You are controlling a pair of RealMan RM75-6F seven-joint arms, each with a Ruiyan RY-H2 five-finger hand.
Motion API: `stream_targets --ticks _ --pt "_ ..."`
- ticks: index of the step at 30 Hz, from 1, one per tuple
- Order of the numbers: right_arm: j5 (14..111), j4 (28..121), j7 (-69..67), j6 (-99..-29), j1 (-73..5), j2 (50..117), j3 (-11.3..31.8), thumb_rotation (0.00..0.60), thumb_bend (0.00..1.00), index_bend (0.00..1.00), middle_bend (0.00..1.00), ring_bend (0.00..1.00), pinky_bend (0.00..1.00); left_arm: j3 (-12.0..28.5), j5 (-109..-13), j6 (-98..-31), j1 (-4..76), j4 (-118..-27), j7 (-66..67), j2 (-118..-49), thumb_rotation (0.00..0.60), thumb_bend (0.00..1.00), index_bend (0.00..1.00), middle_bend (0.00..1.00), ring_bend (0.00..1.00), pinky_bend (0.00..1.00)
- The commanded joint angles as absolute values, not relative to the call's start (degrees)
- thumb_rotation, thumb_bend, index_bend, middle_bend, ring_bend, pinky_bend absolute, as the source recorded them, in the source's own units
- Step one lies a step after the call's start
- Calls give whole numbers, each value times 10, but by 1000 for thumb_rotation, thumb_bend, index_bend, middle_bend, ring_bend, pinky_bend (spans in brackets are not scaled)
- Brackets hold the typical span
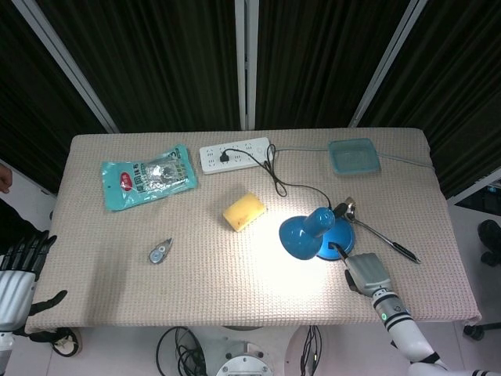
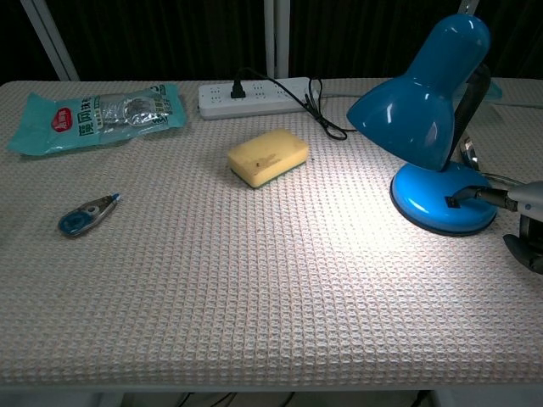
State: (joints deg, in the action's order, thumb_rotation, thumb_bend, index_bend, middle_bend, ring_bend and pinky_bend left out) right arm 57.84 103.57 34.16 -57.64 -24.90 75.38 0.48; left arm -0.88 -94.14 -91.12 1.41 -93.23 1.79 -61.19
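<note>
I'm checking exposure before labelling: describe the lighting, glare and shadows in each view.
Head view: the lit blue desk lamp throws a washed-out bright pool on the table cloth; the curtains behind are nearly black. Chest view: the same pool brightens the cloth left of the lamp base, the shade shows small highlights, and the yellow sponge stays sharp; the right hand is cropped at the edge.

Table [image 1: 117,266]: I see beige waffle cloth; on it: lamp [image 1: 313,233], sponge [image 1: 243,211], power strip [image 1: 234,154], packet [image 1: 148,177], correction tape [image 1: 160,251], tray [image 1: 354,156], wrench [image 1: 391,244]
</note>
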Motion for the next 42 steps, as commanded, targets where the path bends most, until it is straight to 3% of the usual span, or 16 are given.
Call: stream_targets --ticks 1,16,22,25,29,33,35,37,38,40,42 --pt "570 1035 344 -573 -255 754 3 600 676 0 1000 973 901 -9 -942 -912 14 -933 18 -611 600 62 20 0 0 0" --pt "553 1035 333 -573 -270 754 -6 600 682 0 1000 973 901 -9 -943 -914 13 -935 20 -610 600 62 20 0 0 0" --pt "617 1061 302 -628 -246 729 -11 600 679 0 1000 969 899 -9 -943 -914 13 -936 22 -610 600 62 20 0 0 0" --pt "682 1075 268 -691 -212 709 -21 600 637 0 976 905 846 -8 -944 -916 13 -937 21 -610 600 62 20 0 0 0" --pt "781 1049 194 -806 -152 698 -29 600 475 0 757 706 718 -9 -946 -916 13 -937 22 -610 600 62 20 0 0 0" --pt "837 1021 128 -882 -110 681 -32 600 395 0 610 573 664 -11 -950 -917 13 -940 27 -610 600 62 20 0 0 0" --pt "848 1012 124 -895 -97 663 -38 600 300 0 369 331 531 -11 -952 -917 13 -944 29 -610 600 62 20 0 0 0" --pt "842 1015 145 -896 -89 644 -40 600 138 0 77 58 253 -12 -953 -916 13 -947 33 -609 600 62 20 0 0 0" --pt "844 1016 152 -897 -86 636 -40 600 66 0 12 3 135 -12 -954 -915 13 -950 37 -609 600 61 20 0 0 0" --pt "851 1018 136 -897 -83 631 -40 600 3 0 0 0 47 -12 -954 -915 14 -953 40 -609 600 62 20 0 0 0" --pt "857 1011 121 -900 -77 629 -38 600 0 0 0 0 23 -11 -954 -916 14 -955 45 -609 600 61 20 0 0 0"
